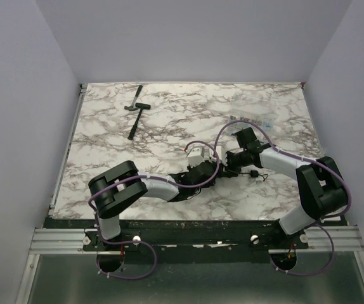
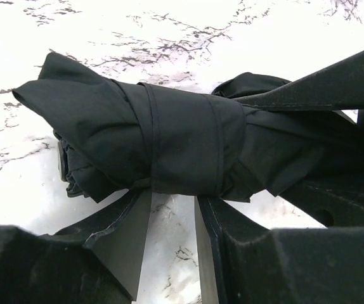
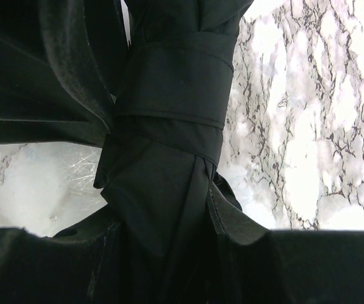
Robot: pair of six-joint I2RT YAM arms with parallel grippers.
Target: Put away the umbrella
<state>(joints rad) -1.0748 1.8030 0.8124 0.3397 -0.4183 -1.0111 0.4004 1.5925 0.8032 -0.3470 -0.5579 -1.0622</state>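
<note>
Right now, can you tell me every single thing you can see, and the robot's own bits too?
umbrella: one, black, folded and strapped, middle-right of the table.
hammers: two, black handles, one grey head, one black head, far left of the table.
pale thing: one, whitish, far right, too small to tell what it is.
table: one, white marble with grey veins.
left arm and right arm: two, black and white, purple cables.
left hand: one, black, open beside the umbrella.
right hand: one, black, shut on the umbrella.
</note>
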